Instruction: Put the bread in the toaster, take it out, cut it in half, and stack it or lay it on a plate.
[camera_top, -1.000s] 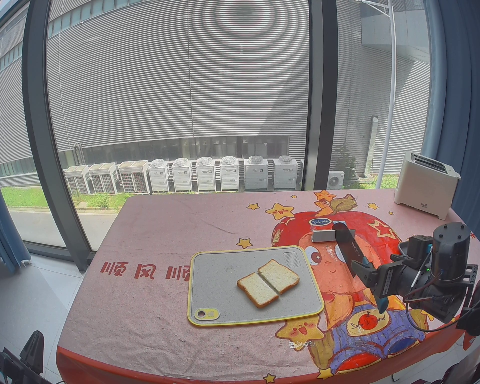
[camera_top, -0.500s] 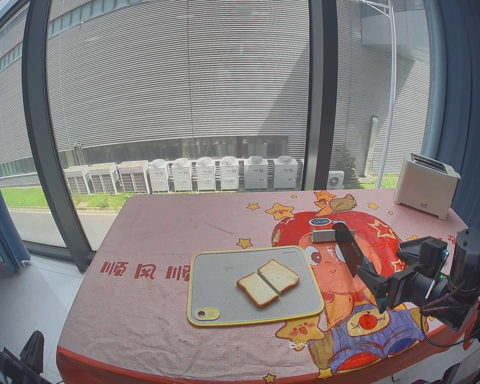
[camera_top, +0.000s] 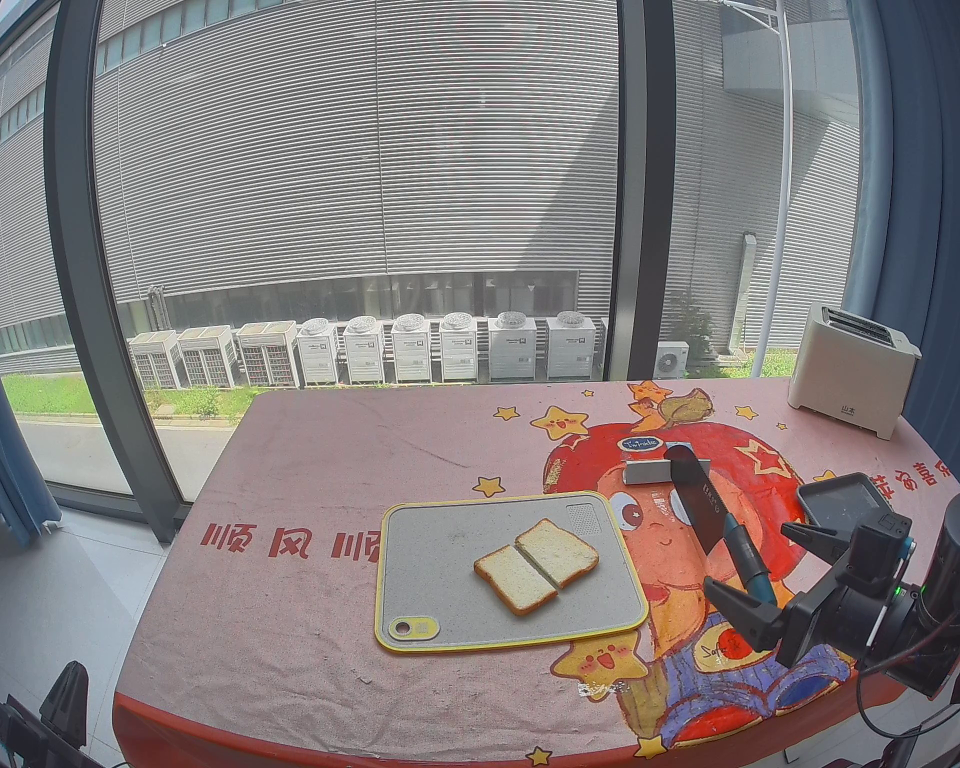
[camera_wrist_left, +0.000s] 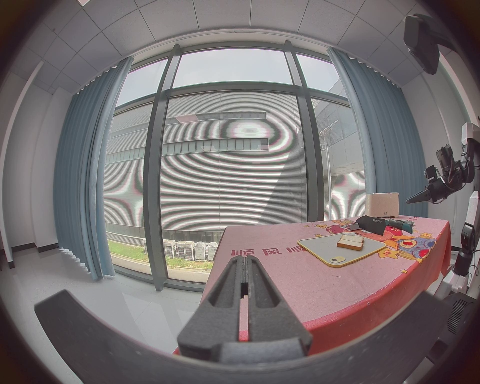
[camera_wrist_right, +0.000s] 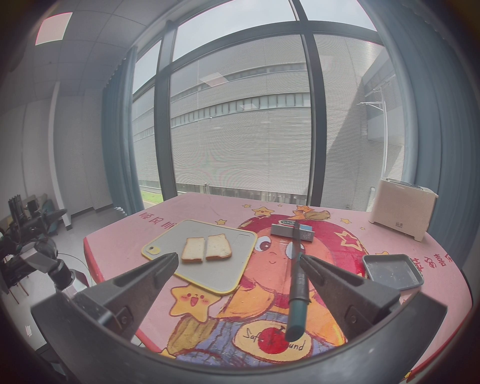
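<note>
Two bread halves (camera_top: 537, 565) lie side by side on the grey, yellow-rimmed cutting board (camera_top: 440, 570). To the board's right, a knife (camera_top: 712, 505) with a black blade and teal handle stands on its edge. My right gripper (camera_top: 746, 556) is open above the handle's end, holding nothing. In the right wrist view its fingers (camera_wrist_right: 140, 280) spread wide, with the knife (camera_wrist_right: 298, 282) and bread (camera_wrist_right: 206, 247) beyond them. My left gripper (camera_wrist_left: 243, 285) is shut and empty, low off the table's left side. The white toaster (camera_top: 852, 368) stands at the far right corner.
A dark grey tray-like plate (camera_top: 838, 497) sits at the right edge, close to my right arm. A small grey block (camera_top: 650, 470) lies at the knife's tip. Open pink cloth surrounds the board on its left and far sides. Window glass stands behind the table.
My right gripper has let go of the knife handle, opened, and drawn back toward the near right edge. The knife stays on the table. The bread has not moved.
</note>
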